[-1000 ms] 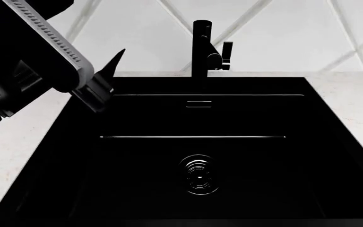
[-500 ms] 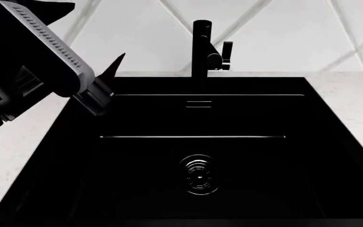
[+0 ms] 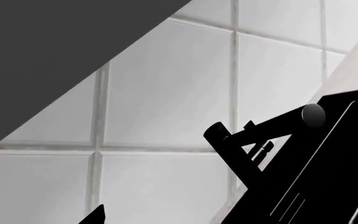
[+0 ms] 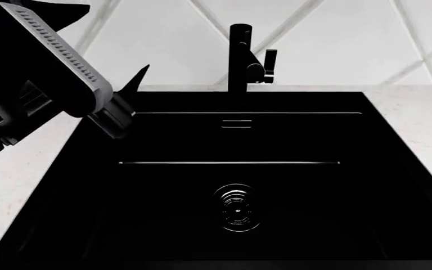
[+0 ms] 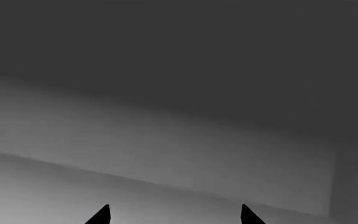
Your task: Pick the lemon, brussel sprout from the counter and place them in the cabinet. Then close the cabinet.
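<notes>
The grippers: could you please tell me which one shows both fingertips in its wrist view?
The right gripper: two dark tips stand well apart; the left wrist view shows only one tip clearly.

Head view: camera placed high, facing forward and steeply down onto the black sink [image 4: 238, 185], with the faucet [image 4: 240, 59] and tiled wall [image 4: 336, 39] at the far edge and the white surface [image 4: 418, 112] on both sides; the left arm [image 4: 51, 67] crosses close at upper left. Left wrist view: tilted, aimed at the tiled wall [image 3: 166, 93] from nearer, taking in the faucet [image 3: 241, 149] and a sink corner [image 3: 328, 177], which both views share. Right wrist view: close to plain grey panels [image 5: 179, 116], two dark jaw tips at the frame edge; nothing shared.
</notes>
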{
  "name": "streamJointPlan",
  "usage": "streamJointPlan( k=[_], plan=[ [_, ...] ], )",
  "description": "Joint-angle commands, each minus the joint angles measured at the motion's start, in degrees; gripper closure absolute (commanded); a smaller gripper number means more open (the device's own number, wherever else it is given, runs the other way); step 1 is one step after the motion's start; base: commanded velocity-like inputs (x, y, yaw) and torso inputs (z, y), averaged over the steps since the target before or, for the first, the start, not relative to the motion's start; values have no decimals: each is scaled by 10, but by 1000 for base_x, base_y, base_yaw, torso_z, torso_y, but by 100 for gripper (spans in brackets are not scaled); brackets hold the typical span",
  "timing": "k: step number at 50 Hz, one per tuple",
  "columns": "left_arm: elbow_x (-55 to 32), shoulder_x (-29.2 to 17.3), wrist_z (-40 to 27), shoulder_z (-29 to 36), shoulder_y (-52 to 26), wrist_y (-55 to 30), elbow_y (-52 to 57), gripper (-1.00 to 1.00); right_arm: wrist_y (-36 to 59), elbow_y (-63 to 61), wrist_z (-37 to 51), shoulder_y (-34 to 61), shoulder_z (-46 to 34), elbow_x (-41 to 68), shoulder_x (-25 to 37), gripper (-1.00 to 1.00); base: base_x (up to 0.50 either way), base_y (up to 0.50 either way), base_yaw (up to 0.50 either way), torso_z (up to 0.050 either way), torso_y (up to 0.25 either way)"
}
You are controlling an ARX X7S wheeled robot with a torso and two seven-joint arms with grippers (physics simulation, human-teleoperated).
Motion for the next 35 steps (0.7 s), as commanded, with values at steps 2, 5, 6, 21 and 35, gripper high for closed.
streamJointPlan(
  k=[2,5,6,21,35],
  plan=[
    [-2,-1,-3,-1,3,0,3,-100,7,-73,4,3,13,12,21,-100,0,0,0,0,0],
    [-3,-3,-3,-1,4,0,3,-100,10,-95,8,3,18,17,26,-100,0,0,0,0,0],
    [-3,-3,-3,-1,5,1,2,-100,11,-102,8,3,19,18,28,-100,0,0,0,0,0],
    [-4,-4,-6,-3,11,5,2,-100,-28,-227,22,-45,44,31,67,-100,0,0,0,0,0],
    [-3,-6,-7,-4,14,9,-1,-100,-83,-333,33,-91,98,61,91,-100,0,0,0,0,0]
  ],
)
